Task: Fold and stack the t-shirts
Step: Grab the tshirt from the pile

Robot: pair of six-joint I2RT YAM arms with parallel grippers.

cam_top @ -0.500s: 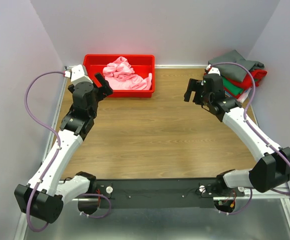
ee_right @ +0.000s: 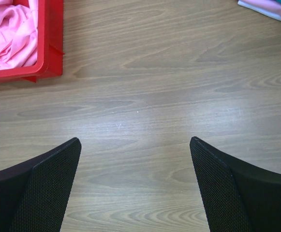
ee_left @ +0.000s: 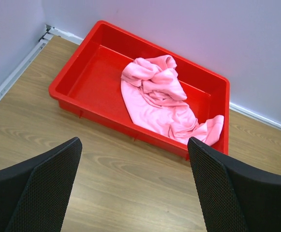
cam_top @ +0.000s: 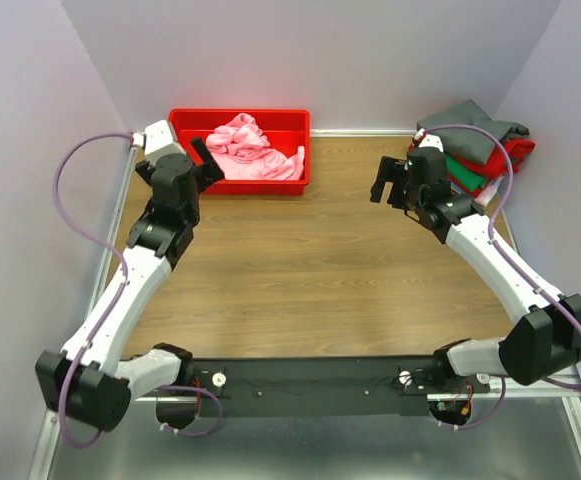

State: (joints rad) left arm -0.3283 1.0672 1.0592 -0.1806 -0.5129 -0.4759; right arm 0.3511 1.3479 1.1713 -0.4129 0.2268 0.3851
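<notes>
The pink t-shirt lies crumpled in the red tray, which sits against the far edge of the table, towards the far-left corner. It is not yet lifted or spread. The bunched part is heaped mid-tray, and a flatter tail trails towards the tray's near-right corner, where a flap rides up the wall. So its long axis runs on a slant from the far middle to the near right of the tray.

In the left wrist view the shirt is straight ahead of the left gripper and a little to its right, beyond the tray's near wall. The left gripper hangs by the tray's near-left part with its jaws spread wide and nothing between them. It is plainly the nearer arm, so I judge the pick falls to it: reach forward and down onto the heap.

The right gripper hovers over bare wood well to the right of the tray, also wide and empty. The folded stack, grey on top over red and green, sits in the far-right corner.

No brand, label or writing can be read anywhere.
</notes>
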